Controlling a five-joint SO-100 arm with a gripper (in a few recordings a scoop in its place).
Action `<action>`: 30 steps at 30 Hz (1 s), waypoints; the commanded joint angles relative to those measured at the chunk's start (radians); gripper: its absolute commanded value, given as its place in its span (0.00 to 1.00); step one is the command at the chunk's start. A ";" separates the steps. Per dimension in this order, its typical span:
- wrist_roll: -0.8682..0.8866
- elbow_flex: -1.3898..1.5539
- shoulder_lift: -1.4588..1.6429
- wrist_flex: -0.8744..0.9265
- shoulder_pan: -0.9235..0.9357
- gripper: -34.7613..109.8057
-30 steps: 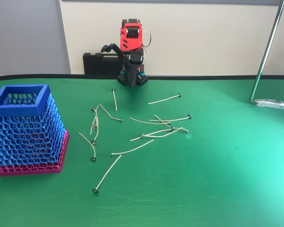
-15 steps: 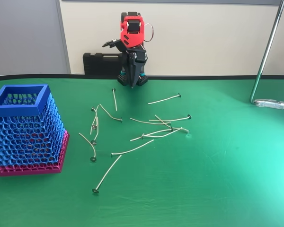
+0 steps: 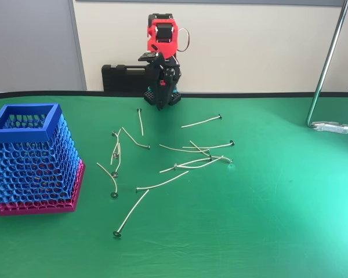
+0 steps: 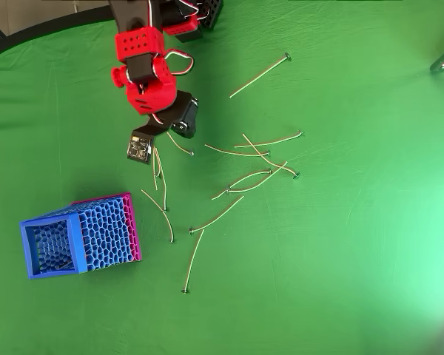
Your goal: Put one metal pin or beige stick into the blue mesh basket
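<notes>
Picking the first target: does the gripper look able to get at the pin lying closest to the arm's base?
Probably yes. That pin lies alone on the green table, just in front of the gripper, with nothing over it.

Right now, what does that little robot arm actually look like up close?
The arm is small, built of bright red boxy plastic shells joined by black motor blocks. Thin looping wires, white and red, curl out beside the red parts. Its gripper is black and tapers toward the green table. A small dark square camera board sits beside it.
</notes>
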 commanded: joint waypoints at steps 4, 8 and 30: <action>-0.236 -0.071 -0.037 0.048 0.055 0.25; -0.307 -0.080 -0.074 0.048 0.077 0.25; -0.337 -0.037 -0.225 -0.106 0.129 0.35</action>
